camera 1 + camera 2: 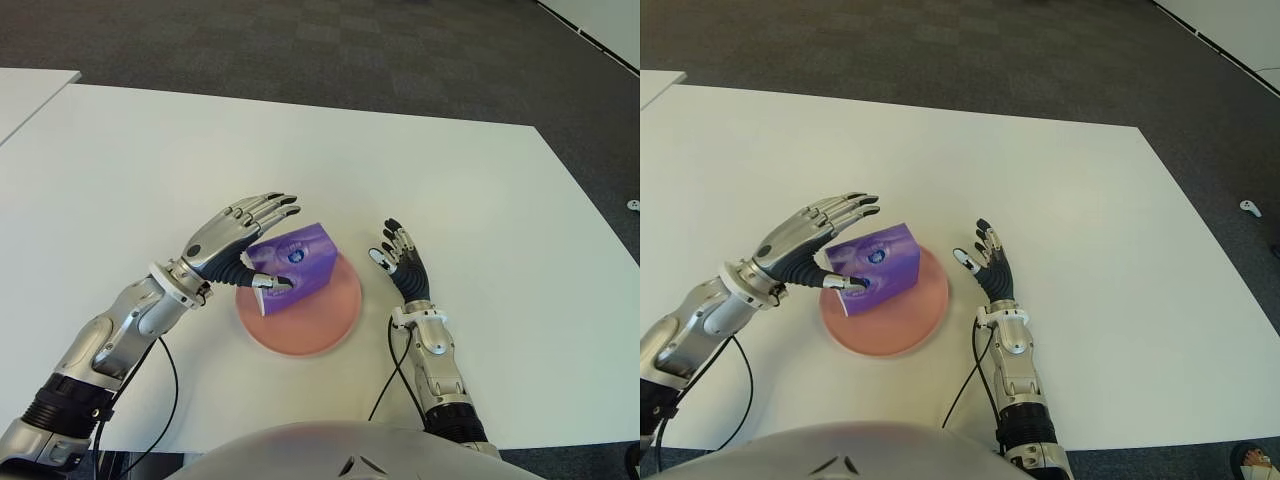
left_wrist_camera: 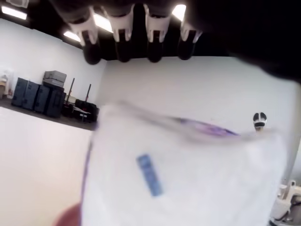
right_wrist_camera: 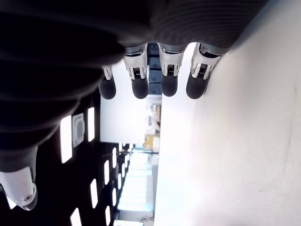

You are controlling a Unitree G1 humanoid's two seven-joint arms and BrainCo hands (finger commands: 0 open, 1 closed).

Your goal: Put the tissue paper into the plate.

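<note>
A Unitree G1's left hand (image 1: 245,240) hovers over a purple tissue paper pack (image 1: 297,262) on a white table (image 1: 150,160), fingers stretched out flat above the pack's top and the thumb (image 1: 268,285) reaching along its near side. The fingers (image 2: 123,33) are spread apart rather than clamped; the left wrist view shows their tips clear above the pack's pale face, so the hand appears to grip nothing, though whether the thumb touches the pack cannot be told.

The pack lies directly under and just beyond that palm, sitting on the pink plate (image 1: 330,325), tilted and occupying the plate's far half with one corner at the rim. Its long axis runs roughly along the outstretched fingers, slanting away from the hand toward the plate's far edge.

Further along, the right hand (image 1: 398,262) shows just beside the plate on its right side, fingers loosely open and empty, apart from both plate and pack.

The left hand is plainly the nearer of the two. By the look of it the pack is already in the plate, and what remains is for the left hand to lift clear without dragging it.
</note>
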